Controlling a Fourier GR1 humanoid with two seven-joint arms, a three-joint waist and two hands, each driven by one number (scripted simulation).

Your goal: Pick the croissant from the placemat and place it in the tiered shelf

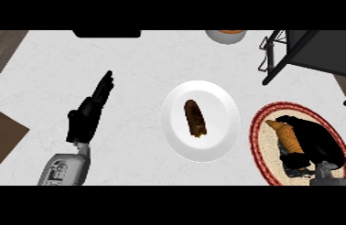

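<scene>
The left hand [88, 114] rests at the left of the counter [135, 59], fingers straight and together, holding nothing. To its right, well apart, lies a white plate [223, 137] with a dark pastry [194, 119] on it; this is not the task's thing.

Further right, the croissant [286, 136] lies on the round placemat [260, 141] with the red rim. Its long axis runs from upper left to lower right. The right hand [312, 144] is just at its right side, touching it, and its fingers curl around the croissant's lower end.

So the right hand is clearly the nearer one. The shelf [304, 50] stands up and slightly left from this hand, well apart, so I judge the carry must go that way.
</scene>
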